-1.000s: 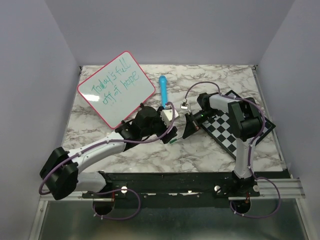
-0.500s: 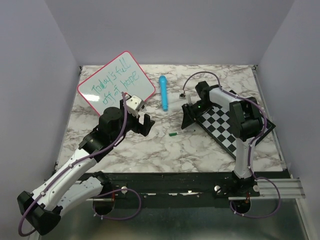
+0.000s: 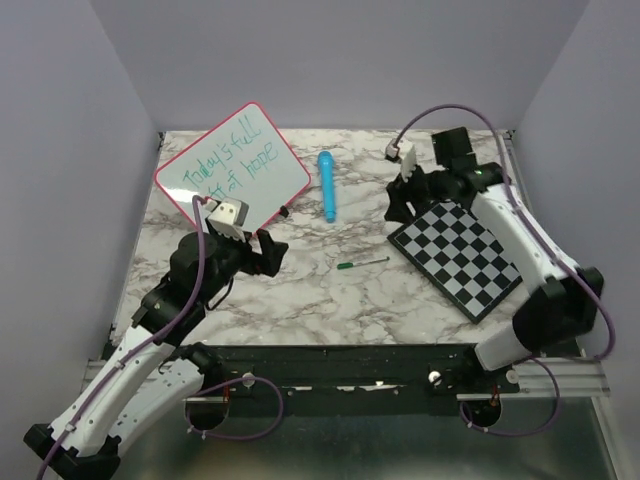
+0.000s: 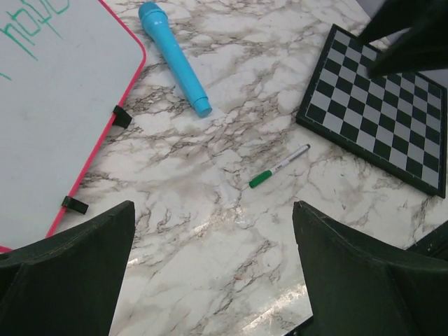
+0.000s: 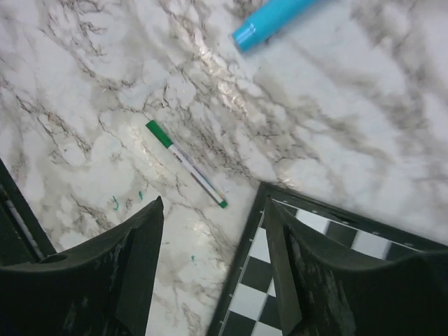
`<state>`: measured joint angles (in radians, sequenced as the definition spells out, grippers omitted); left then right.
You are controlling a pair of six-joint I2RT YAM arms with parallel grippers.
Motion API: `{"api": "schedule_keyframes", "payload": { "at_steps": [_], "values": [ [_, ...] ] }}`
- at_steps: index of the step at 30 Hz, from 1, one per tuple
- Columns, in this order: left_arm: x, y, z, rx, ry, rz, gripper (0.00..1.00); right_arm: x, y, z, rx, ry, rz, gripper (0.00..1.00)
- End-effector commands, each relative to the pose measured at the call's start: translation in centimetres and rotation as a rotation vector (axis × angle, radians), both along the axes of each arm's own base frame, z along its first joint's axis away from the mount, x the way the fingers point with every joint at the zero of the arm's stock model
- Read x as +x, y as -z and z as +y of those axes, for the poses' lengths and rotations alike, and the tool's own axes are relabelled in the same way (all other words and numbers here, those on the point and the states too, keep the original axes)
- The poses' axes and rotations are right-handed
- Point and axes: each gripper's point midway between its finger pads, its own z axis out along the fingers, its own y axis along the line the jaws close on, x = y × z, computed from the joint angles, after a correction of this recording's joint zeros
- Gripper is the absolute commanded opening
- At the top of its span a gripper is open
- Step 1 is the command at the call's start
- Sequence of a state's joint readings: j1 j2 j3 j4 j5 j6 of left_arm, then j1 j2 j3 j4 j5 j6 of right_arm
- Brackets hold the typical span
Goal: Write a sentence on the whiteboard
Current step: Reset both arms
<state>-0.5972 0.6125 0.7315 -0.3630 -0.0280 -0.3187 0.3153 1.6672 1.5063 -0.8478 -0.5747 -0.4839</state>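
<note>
The whiteboard (image 3: 232,178) lies at the far left of the table, and its pink-red rim shows in the left wrist view (image 4: 63,112). The sentence (image 3: 228,165) stands on it in green, in two lines; only its end (image 4: 35,24) shows to the left wrist. A green-capped marker (image 3: 362,263) lies loose on the marble (image 4: 280,166) (image 5: 185,164), held by nothing. My left gripper (image 3: 262,250) hovers open beside the board's near corner (image 4: 213,210). My right gripper (image 3: 400,205) is open and empty over the chessboard's far-left corner (image 5: 213,203).
A blue cylinder (image 3: 327,185) lies between whiteboard and chessboard (image 4: 175,59). The black-and-white chessboard (image 3: 470,255) sits skewed at the right (image 5: 336,266). Small green ink marks (image 5: 115,203) dot the marble near the marker. Walls enclose three sides.
Both grippers left the table's middle, where they met over the marker. The left arm pulled back left. The right one opened and moved up and toward the far side. The marker stays on the marble.
</note>
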Motion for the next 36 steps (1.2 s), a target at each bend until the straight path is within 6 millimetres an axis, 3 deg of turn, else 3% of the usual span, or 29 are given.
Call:
{"api": "schedule_keyframes", "payload": {
  "at_steps": [1, 2, 3, 9, 11, 15, 19, 23, 28, 29, 36],
  "values": [
    [1.5, -3.9, 1.8, -0.081, -0.134, -0.008, 0.99, -0.6, -7.3, -3.1, 0.006, 0.091, -0.384, 0.79],
    [2.0, -5.3, 2.6, -0.091, -0.172, -0.031, 0.99, -1.0, -6.5, -4.4, 0.029, 0.174, -0.352, 0.89],
    [2.2, -5.6, 3.0, -0.086, -0.191, -0.027, 0.99, -1.3, -8.7, -5.4, 0.065, 0.234, -0.433, 0.99],
    [2.6, -8.1, 4.6, -0.017, -0.236, -0.071, 0.99, -2.8, -10.0, -10.8, 0.113, 0.594, -0.478, 1.00],
    [2.5, -8.6, 5.6, 0.020, -0.268, -0.089, 0.99, -3.8, -11.8, -12.0, 0.152, 0.688, -0.531, 1.00],
    [2.4, -7.8, 7.7, 0.107, -0.342, -0.117, 0.99, -4.3, -13.6, -14.3, 0.188, 0.852, -0.602, 1.00],
    [2.7, -6.2, 9.0, 0.172, -0.390, -0.140, 0.99, -4.4, -13.9, -16.1, 0.170, 0.951, -0.652, 1.00],
    [3.4, -3.6, 9.2, 0.222, -0.402, -0.134, 0.99, -4.8, -12.8, -16.2, 0.176, 0.950, -0.656, 1.00],
    [3.7, -2.5, 9.1, 0.201, -0.398, -0.194, 0.99, -4.6, -11.6, -16.7, 0.200, 0.987, -0.685, 1.00],
    [3.7, -1.5, 8.9, 0.206, -0.386, -0.189, 0.99, -4.6, -11.2, -16.8, 0.201, 0.994, -0.686, 1.00],
    [2.5, -2.4, 7.8, 0.125, -0.306, -0.268, 0.99, -4.0, -8.3, -17.0, 0.212, 0.975, -0.700, 1.00]
  ]
}}
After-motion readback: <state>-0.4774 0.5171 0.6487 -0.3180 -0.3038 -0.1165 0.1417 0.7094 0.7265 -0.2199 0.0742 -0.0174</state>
